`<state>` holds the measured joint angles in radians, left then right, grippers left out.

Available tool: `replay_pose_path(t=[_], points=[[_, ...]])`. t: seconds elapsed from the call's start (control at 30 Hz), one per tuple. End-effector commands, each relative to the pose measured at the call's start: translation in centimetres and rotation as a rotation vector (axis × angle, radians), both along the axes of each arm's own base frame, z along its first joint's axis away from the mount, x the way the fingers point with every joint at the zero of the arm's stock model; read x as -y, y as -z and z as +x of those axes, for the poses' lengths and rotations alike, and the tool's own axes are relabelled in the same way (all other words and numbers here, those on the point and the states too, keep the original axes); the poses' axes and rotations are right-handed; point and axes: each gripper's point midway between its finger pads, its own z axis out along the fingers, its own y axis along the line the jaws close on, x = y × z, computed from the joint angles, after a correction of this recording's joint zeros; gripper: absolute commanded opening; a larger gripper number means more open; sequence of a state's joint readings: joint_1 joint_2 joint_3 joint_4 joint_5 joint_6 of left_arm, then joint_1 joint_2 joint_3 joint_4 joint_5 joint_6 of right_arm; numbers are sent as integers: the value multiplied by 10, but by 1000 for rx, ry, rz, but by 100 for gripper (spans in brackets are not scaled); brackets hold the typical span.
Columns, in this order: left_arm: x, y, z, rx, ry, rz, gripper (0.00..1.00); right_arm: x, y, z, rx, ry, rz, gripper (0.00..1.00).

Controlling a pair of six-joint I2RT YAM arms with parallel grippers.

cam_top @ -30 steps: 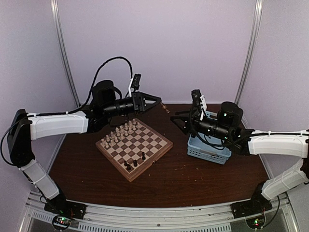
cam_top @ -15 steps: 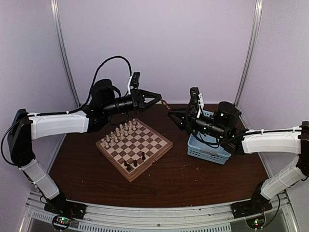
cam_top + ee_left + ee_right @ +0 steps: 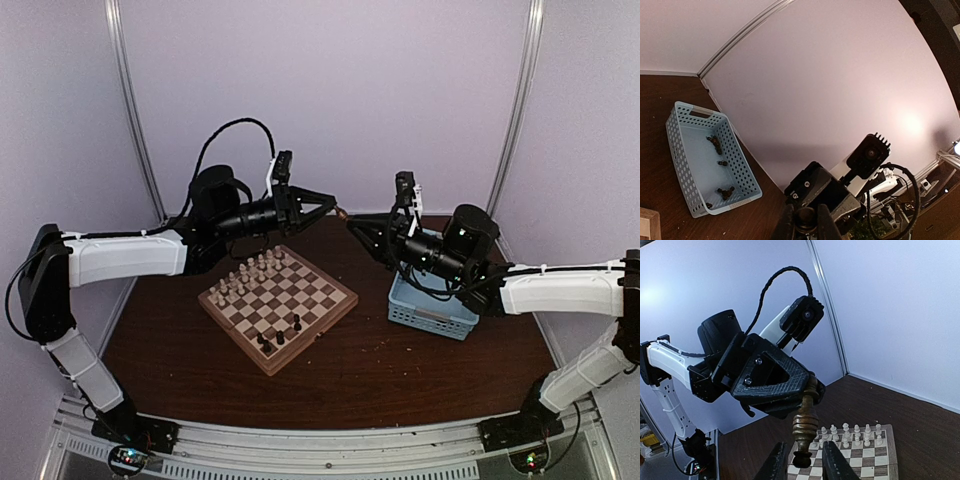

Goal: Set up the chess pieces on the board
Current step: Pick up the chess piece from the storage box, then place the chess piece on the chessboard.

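Top view: my left tool (image 3: 330, 208) pinches a dark piece (image 3: 342, 213) high above the tabletop (image 3: 400, 370), beyond the board (image 3: 300, 290). My right tool (image 3: 358, 228) is just beside it.
Left wrist: the basket (image 3: 685, 150) holds dark pieces (image 3: 716, 144).
Right wrist: my right fingers (image 3: 776, 462), spread, flank the piece's head without touching. Cream pieces (image 3: 850, 432) stand on the board.

Dark chessman (image 3: 805, 425) aloft; cream pieces (image 3: 246, 274) on board (image 3: 322, 300)
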<state>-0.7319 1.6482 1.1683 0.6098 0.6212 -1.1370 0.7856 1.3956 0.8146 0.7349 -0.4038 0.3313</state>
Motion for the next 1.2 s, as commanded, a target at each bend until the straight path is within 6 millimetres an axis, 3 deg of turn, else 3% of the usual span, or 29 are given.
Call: replay_pose_path(t=[0.0,0.2,0.27,0.47,0.63,0.93,1.17], points=[[-2,-24,0,65,7,-60,9,-3,-15,0,26,-9,33,22],[-3,-23,-1,64,9,-62,9,-4,-14,1,16,-6,33,18],[-3,-23,0,66,7,-62,9,-4,-14,1,15,-4,32,12],[-5,-24,0,83,-1,-53,9,-1,-13,1,7,4,24,3],[-19,-17,7,130,-61,17,9,7,6,2,-30,48,-35,0],[-56,43,5,252,-194,430,10,45,70,23,-122,257,-309,0],[-76,95,-6,277,-166,652,10,60,88,57,-177,397,-440,0]])
